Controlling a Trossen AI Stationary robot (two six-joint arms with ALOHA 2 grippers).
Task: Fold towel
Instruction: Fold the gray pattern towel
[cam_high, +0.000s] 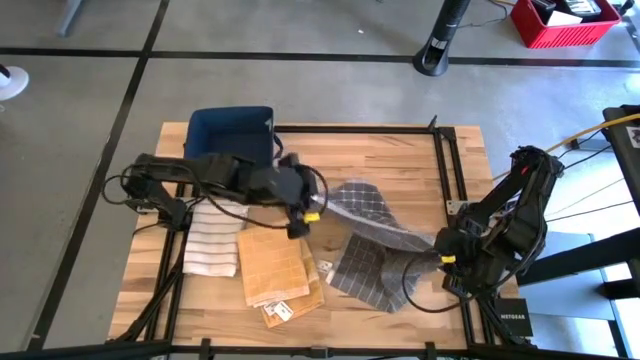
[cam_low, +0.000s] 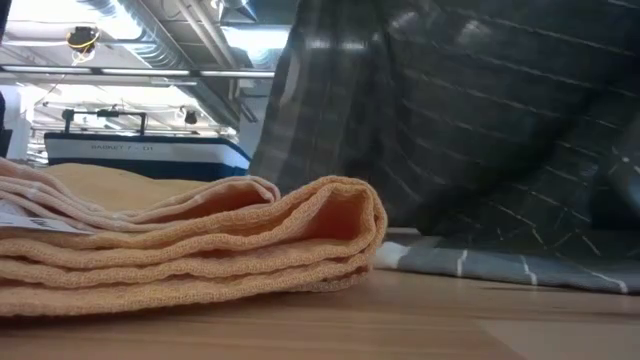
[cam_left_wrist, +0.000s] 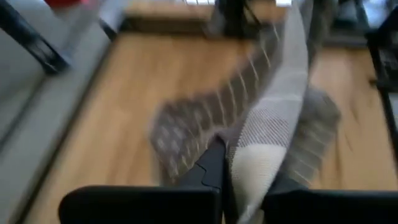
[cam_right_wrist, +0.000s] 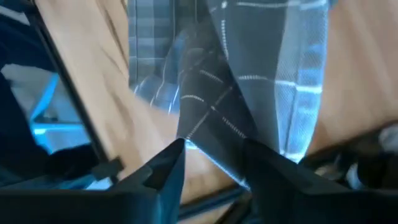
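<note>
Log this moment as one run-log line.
task: fold towel | left gripper: shut on grey checked cloth towel | right gripper: open, at towel | towel: partly lifted

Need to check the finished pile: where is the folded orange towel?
High view: folded orange towel lies near the table's front edge, between the striped white towel and the grey checked towel.

grey towel (cam_low: 450, 120) cut off by low view edges; left wrist view blurred.

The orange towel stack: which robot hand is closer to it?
The left gripper. It hangs high above the table, just beyond the far right corner of the orange towel stack, shut on the grey checked towel. The right gripper is farther away, across that grey towel near the table's right side.
</note>
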